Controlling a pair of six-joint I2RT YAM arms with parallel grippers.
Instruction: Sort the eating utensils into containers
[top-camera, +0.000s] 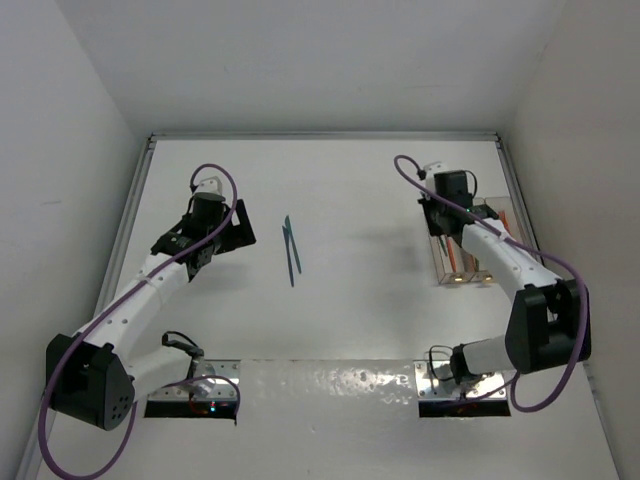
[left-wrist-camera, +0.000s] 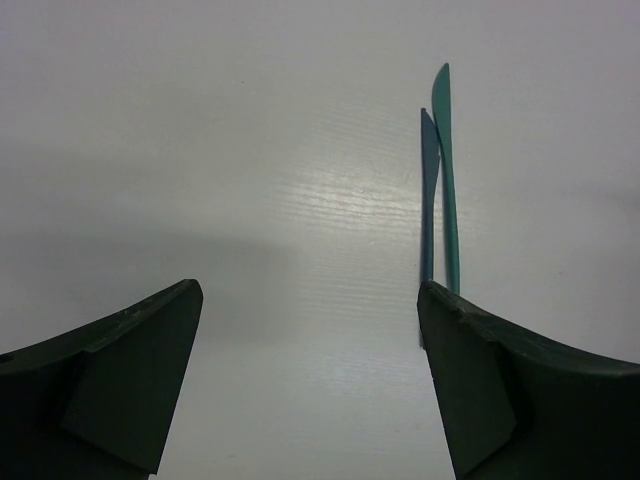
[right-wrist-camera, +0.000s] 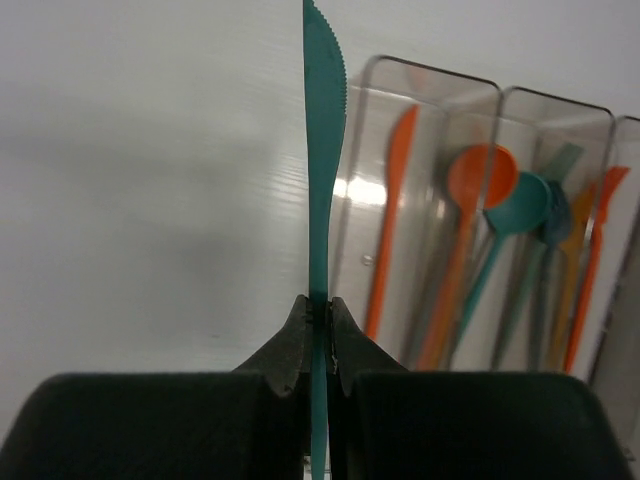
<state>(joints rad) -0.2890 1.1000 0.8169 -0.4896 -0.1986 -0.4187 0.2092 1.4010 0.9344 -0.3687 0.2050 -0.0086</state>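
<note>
Overhead and wrist views of a two-arm rig sorting plastic cutlery on a white worktop (top-camera: 380, 190).

I have the right end effector (right-wrist-camera: 318, 312) clamped tight on the handle of a teal knife (right-wrist-camera: 322, 150). Its jaws meet on the thin handle, and the serrated blade points straight away from the wrist camera. The knife sits just beside the outer wall of the containers (right-wrist-camera: 432, 72), a row of three clear bins. It is over bare worktop and not yet over any compartment. I cannot tell whether its tip touches the surface.

The bins already hold several utensils. The compartment nearest the held knife has an orange knife (right-wrist-camera: 392, 200) in it. Further along I see an orange spoon (right-wrist-camera: 478, 178), a teal spoon (right-wrist-camera: 518, 205) and a cluster of orange, yellow-orange, blue and teal handles. The clear walls overlap too much for me to say which compartment each of these sits in.

The left end effector (left-wrist-camera: 310, 380) is spread wide and holds nothing. It hovers well above the left side of the worktop, well apart from the containers. Just ahead of one of its fingers (left-wrist-camera: 520, 390) lie two loose utensils, a blue knife (left-wrist-camera: 428, 200) and a second teal knife (left-wrist-camera: 447, 180). They lie side by side, touching or nearly so.

My reading is that the sorting is most of the way done. The held knife belongs in with the orange knife. The two loose knives are all I can see left on the worktop, and they sit within easy reach of the left arm.
</note>
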